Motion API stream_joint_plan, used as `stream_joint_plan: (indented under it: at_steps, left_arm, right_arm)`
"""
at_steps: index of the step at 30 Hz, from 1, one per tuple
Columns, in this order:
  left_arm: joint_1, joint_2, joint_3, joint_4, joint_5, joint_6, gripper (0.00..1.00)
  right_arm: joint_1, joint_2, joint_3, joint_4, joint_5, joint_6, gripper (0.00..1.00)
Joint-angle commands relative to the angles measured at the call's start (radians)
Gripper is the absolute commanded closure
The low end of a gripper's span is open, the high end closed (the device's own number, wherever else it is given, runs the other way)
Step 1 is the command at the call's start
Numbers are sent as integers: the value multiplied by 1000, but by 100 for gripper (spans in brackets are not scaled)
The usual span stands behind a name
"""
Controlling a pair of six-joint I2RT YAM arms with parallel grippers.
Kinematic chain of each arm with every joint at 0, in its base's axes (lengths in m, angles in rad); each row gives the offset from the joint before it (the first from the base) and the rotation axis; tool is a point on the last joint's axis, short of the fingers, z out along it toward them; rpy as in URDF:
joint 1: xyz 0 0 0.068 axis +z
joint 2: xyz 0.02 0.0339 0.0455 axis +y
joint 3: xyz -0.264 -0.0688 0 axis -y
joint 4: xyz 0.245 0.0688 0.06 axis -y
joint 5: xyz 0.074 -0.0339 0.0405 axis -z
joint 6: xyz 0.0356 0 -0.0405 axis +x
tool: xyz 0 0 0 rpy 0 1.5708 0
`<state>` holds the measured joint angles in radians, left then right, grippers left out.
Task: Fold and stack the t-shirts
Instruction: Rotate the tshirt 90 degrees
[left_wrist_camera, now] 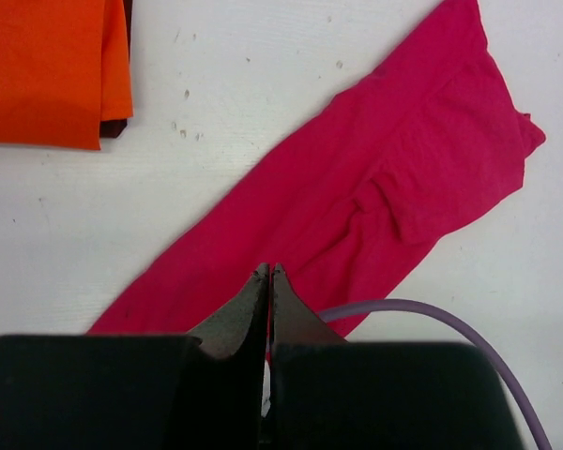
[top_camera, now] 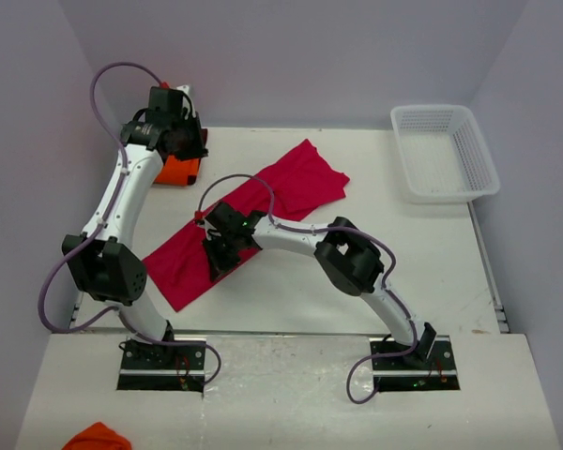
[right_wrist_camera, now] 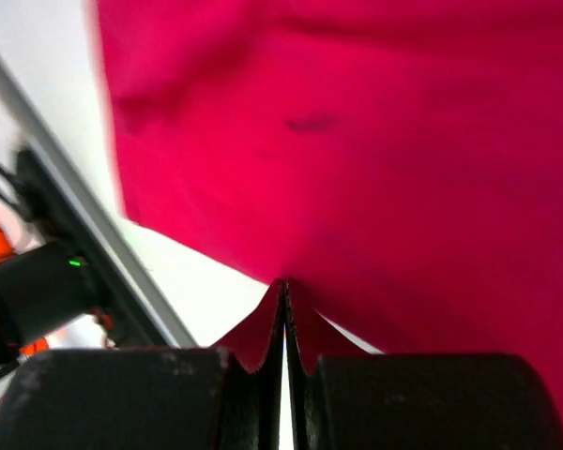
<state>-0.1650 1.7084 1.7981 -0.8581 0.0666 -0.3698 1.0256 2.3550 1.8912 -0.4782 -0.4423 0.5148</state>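
Mid-table — right gripper pinches crimson t-shirt.

White table carries a crimson-pink t-shirt spread diagonally. Left of it is an orange t-shirt — apparently folded — and right of it a basket.

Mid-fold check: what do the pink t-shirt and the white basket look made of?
Pink t-shirt: soft matte knit cloth, perhaps cotton; it wrinkles and lies limp on the table. White basket: likely rigid moulded plastic; its open lattice walls hold their shape, with a slight gloss.
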Motion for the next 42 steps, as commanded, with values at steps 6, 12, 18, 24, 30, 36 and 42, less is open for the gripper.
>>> stream_joint_plan:
  at_steps: [6, 12, 18, 24, 30, 36, 42]
  left_arm:
    - [2, -82, -39, 64, 62, 22, 100]
    - [2, -99, -60, 63, 68, 34, 99]
    - [2, -101, -68, 73, 96, 32, 98]
    - [2, -93, -91, 85, 134, 35, 96]
    - [-24, -81, -154, 105, 174, 39, 95]
    - [-115, -93, -298, 155, 134, 32, 96]
    - [-192, -20, -327, 200, 188, 57, 95]
  right_arm:
    - [8, 27, -90, 76, 27, 40, 100]
    - [7, -8, -176, 59, 161, 148, 100]
    - [-4, -164, -505, 130, 359, 388, 100]
    - [-25, -335, -812, 185, 517, 645, 100]
    - [-99, -500, -1036, 142, 642, 797, 100]
    - [-188, -712, -1216, 102, 691, 881, 100]
    - [-145, -891, -1270, -8, 744, 977, 100]
